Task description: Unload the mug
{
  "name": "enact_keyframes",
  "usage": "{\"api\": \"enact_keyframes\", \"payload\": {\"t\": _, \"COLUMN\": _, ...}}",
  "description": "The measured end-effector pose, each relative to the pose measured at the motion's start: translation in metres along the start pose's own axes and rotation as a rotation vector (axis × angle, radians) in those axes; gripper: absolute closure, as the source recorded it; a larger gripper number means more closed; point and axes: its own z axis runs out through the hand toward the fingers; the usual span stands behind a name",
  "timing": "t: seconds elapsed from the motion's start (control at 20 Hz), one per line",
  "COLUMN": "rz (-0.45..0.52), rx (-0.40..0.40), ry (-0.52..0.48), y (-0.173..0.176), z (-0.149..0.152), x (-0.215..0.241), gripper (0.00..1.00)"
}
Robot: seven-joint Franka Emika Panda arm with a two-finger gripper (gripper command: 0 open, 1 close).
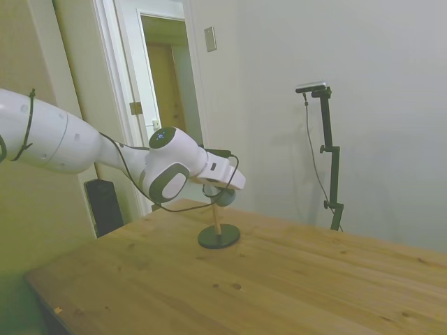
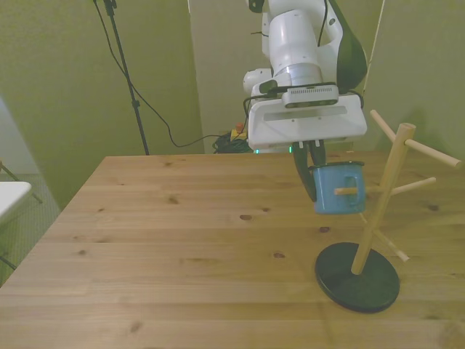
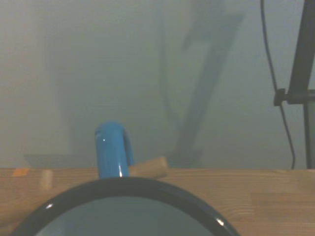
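Observation:
The small blue mug [image 2: 338, 187] hangs at a lower peg of the wooden peg stand [image 2: 378, 196]. The peg's tip shows against the mug's side. My gripper [image 2: 315, 186] comes down from above and is shut on the mug's wall, with one dark finger outside on the front view's left and the other hidden inside. In the side view the mug [image 1: 223, 196] is a dark teal shape under the white hand, above the stand's black base [image 1: 218, 237]. The wrist view shows the mug's dark rim [image 3: 123, 185], its blue handle [image 3: 112, 150] and a peg [image 3: 150, 168] at the handle.
The stand's round black base [image 2: 357, 276] sits near the table's front right in the front view. Several other pegs [image 2: 429, 154] stick out above and beside the mug. The wooden table [image 2: 182, 240] stretches to the front view's left.

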Motion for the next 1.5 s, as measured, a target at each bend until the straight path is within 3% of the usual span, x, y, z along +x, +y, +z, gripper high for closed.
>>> {"api": "enact_keyframes", "payload": {"t": 0.45, "rz": 0.088, "rx": -0.096, "ry": 0.004, "y": 0.047, "z": -0.004, "x": 0.045, "gripper": 1.00}}
{"api": "enact_keyframes", "payload": {"t": 0.75, "rz": 0.192, "rx": -0.297, "ry": -0.012, "y": 0.135, "z": -0.017, "x": 0.092, "gripper": 1.00}}
{"api": "enact_keyframes", "payload": {"t": 1.05, "rz": 0.242, "rx": -0.424, "ry": -0.112, "y": 0.206, "z": -0.017, "x": 0.092, "gripper": 1.00}}
{"api": "enact_keyframes", "payload": {"t": 1.5, "rz": 0.335, "rx": -0.462, "ry": -0.213, "y": 0.236, "z": 0.014, "x": 0.072, "gripper": 1.00}}
